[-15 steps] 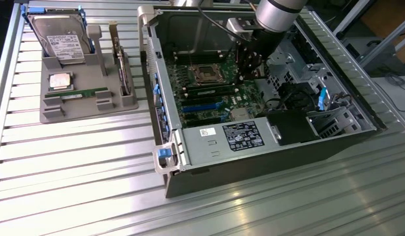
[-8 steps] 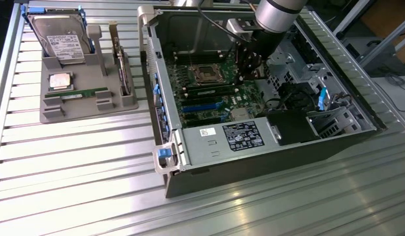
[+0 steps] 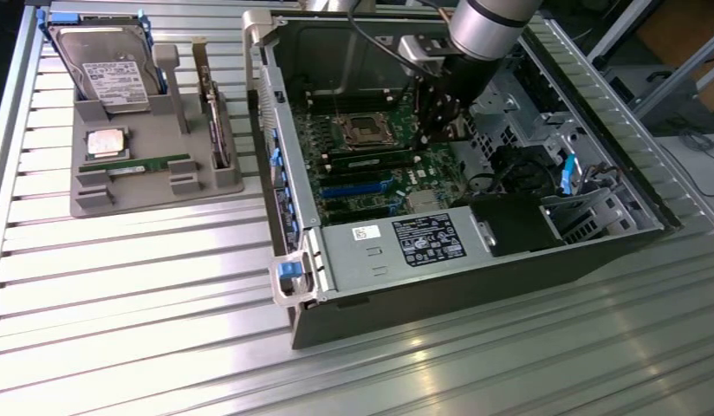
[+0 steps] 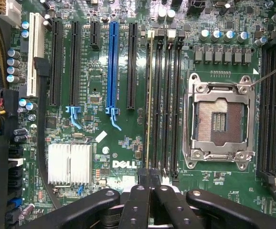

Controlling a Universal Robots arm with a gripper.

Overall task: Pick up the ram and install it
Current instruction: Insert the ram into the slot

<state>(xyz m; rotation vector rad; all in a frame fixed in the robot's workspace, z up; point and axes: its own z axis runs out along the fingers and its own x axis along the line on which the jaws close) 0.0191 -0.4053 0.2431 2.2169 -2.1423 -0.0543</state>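
- Pincer (image 4: 150,180) state: fully closed, tips together over one end of the ram (image 4: 149,95). Whether they touch it cannot be told.
- Ram location: on edge in the outermost memory slot, on the blue slot (image 4: 112,67) side, and apparently partly or fully seated.
- Seating judgement: press straight down along the slot line. Keep the stick upright, because a tilt would bind it in the slot.
- Surroundings, from the exterior view's left: the grey tray (image 3: 91,204) on the counter (image 3: 160,286) holds a hard drive (image 3: 103,69), a processor chip (image 3: 107,141), a second ram stick (image 3: 143,165) and a bracketed card (image 3: 218,121).
- Obstructions: the neighbouring memory slots (image 4: 169,95) lie just beside the ram, and the open processor socket (image 4: 220,121) lies beyond them. The case wall (image 3: 282,191) and a black cable (image 3: 380,43) crowd the arm.
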